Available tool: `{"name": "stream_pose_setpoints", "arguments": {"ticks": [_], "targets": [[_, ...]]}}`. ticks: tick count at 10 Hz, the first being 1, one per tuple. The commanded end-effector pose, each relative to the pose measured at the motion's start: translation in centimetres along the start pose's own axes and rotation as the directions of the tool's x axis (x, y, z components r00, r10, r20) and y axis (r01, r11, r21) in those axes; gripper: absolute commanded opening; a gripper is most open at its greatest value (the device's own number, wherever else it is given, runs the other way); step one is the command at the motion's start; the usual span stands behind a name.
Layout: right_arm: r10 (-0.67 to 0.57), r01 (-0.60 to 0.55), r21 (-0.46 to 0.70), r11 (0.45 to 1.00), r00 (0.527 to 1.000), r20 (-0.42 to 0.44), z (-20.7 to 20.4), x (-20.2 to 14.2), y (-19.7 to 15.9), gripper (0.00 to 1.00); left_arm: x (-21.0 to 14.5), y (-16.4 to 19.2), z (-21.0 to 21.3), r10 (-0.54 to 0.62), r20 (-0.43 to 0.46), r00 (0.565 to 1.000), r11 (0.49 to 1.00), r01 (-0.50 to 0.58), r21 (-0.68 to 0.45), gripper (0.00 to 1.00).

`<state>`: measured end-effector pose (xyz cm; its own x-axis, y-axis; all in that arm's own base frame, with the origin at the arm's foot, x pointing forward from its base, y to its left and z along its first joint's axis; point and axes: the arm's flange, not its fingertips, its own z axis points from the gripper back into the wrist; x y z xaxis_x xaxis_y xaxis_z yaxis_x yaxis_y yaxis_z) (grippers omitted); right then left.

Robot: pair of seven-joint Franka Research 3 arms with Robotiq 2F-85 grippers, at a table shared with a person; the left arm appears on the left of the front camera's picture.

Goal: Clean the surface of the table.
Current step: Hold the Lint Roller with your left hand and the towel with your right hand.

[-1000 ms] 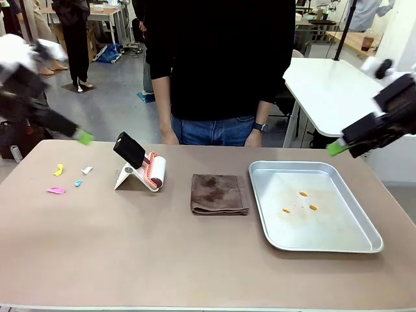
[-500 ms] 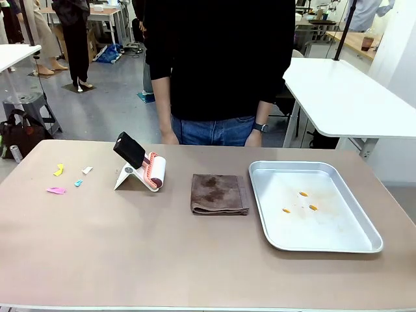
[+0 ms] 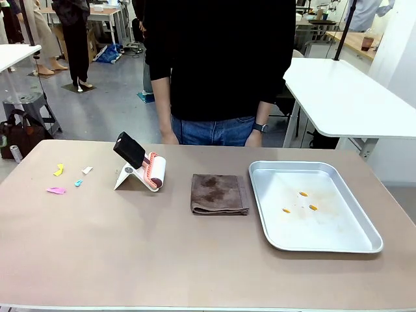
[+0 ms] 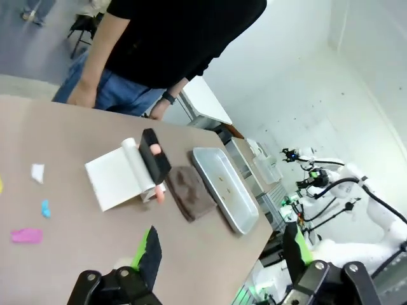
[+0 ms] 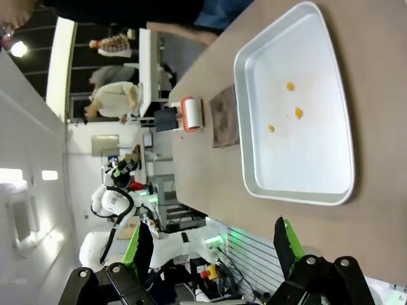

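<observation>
as the front view shows it: table (image 3: 97, 260) spans the full width, with a person (image 3: 221, 65) standing at its far side.
front, left: small coloured scraps (image 3: 56, 190) lie loose on the top at the far left; the roller (image 3: 155, 171) sits just right of them, black handle raised.
front, middle: folded brown cloth (image 3: 219, 194) lies flat between roller and tray, touching neither.
front, right: tray (image 3: 364, 227) holds a few orange crumbs (image 3: 303, 194) and faint smears.
left wrist view: left gripper (image 4: 222, 248) hangs above the table's left end, jaws spread wide, nothing between them; scraps lie nearest, then roller, cloth and tray.
right wrist view: right gripper (image 5: 213, 241) hangs high by the table's right end, jaws wide apart and empty; the tray lies nearest, cloth and roller beyond.
table, handling: judged heavy, stiff and fixed; the smooth matte top should let scraps slide and a cloth glide. it is something to press on, not grasp.
where to take hold: likely the cloth, soft and limp, pinched at a folded edge, or the roller by its black handle.
scraps, handling: light and thin, probably hard to pinch, so sweeping looks safer.
stage: top not yet cleaned, by the look of it.
</observation>
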<state>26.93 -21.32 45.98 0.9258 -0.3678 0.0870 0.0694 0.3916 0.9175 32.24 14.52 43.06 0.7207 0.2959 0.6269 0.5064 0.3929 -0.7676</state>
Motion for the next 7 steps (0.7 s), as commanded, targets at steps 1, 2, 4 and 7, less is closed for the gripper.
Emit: {"name": "stream_pose_setpoints", "arguments": {"ticks": [1,2,4,7], "targets": [[0.044,-0.046,0.068,0.997,0.999,0.027,-0.6,0.1,-0.1,1.0,-2.9,-2.8,-3.9,-0.023,-0.016,1.0,1.0,0.023,0.013,1.0],[0.059,-0.062,0.057,0.996,0.997,0.045,-0.4,-0.2,0.2,1.0,-2.7,-3.3,-4.7,-0.039,-0.022,0.999,0.999,0.039,0.013,1.0],[0.086,-0.088,0.043,0.995,0.995,0.055,-0.1,-0.7,1.2,1.0,-2.3,-3.8,-5.0,-0.054,-0.041,0.998,0.998,0.055,0.03,1.0],[0.108,-0.109,0.025,0.994,0.993,0.041,-0.9,-0.7,1.9,1.0,-2.4,-3.1,-3.8,-0.046,-0.046,0.998,0.998,0.048,0.037,1.0]]}}
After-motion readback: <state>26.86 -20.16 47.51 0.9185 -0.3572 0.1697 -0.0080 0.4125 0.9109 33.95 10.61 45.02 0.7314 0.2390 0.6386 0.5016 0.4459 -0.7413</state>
